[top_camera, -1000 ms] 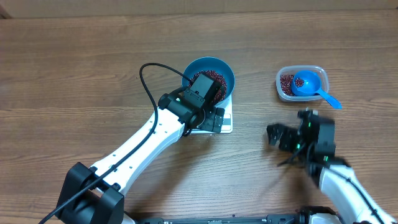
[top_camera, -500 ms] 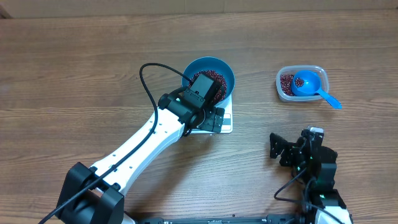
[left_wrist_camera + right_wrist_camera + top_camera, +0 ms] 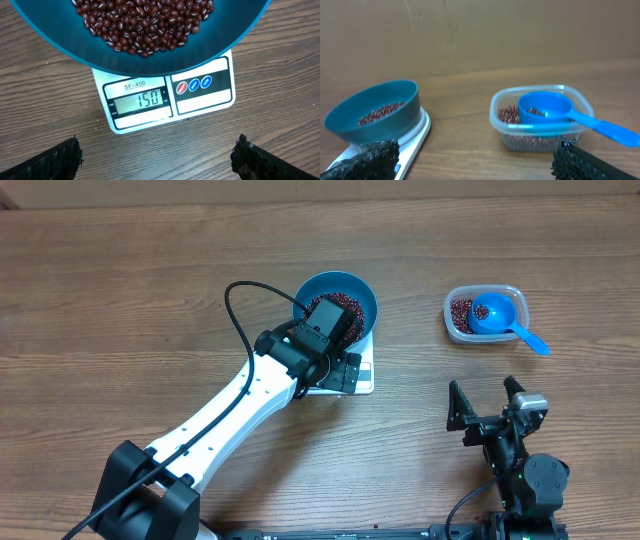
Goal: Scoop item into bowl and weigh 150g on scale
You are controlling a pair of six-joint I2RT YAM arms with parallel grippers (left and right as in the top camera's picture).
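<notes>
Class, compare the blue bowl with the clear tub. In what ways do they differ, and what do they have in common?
The bowl is round and solid blue; the tub is rectangular with rounded corners and see-through.
The bowl stands on the scale; the tub stands straight on the table.
The tub has a blue scoop resting in it; the bowl has none.
Both hold red-brown beans.

Bowl point(image 3: 338, 282) on scale point(image 3: 202, 102), scoop point(image 3: 492, 314) in tub point(image 3: 513, 298)
</notes>
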